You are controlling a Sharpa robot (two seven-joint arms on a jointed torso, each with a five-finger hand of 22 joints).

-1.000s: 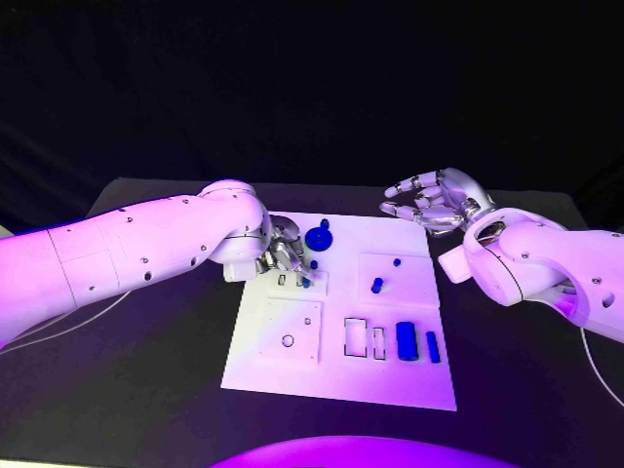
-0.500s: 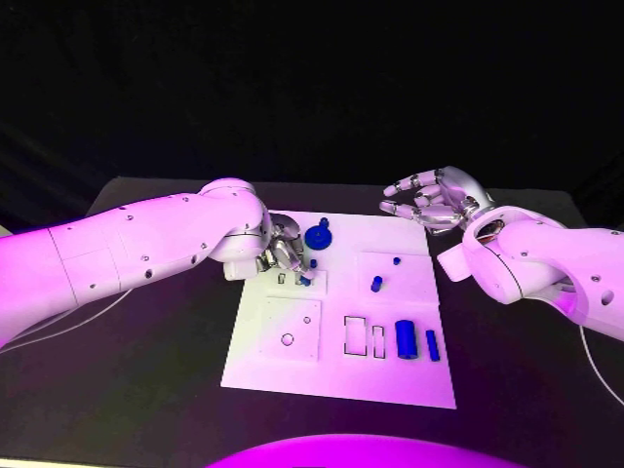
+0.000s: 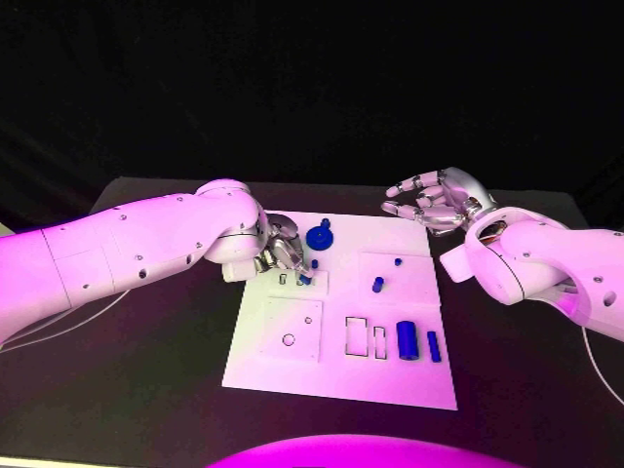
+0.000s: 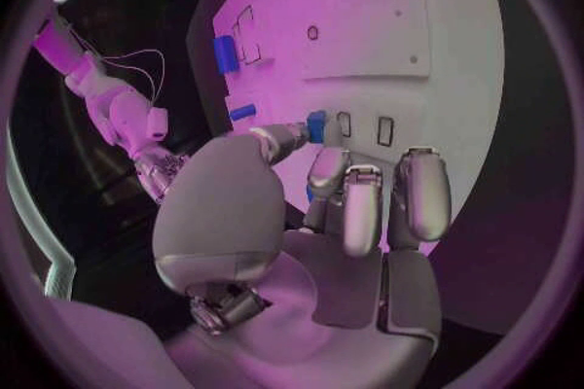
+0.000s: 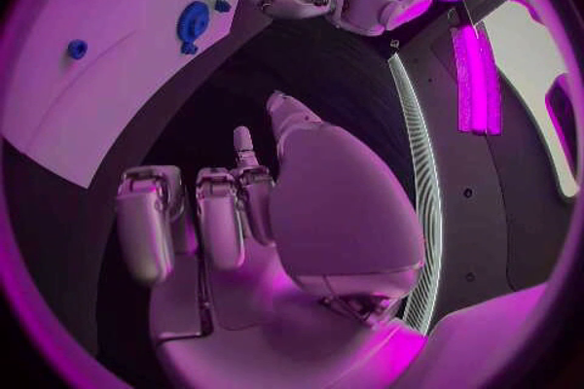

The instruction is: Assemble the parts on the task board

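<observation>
Task board [image 3: 343,375] mid-tabletop; your left robot hand [image 3: 284,252] pinches a small blue part [image 4: 315,126] just over its small slots [image 4: 364,127]. Right robot hand [image 3: 432,200] hovers released, well apart.

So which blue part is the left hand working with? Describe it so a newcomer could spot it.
Start at the white task board mid-table. At its far left corner, the left hand pinches a small blue part at its fingertips, by two small rectangular slots. Unlike the round blue disc nearby, it is small and blocky.
</observation>
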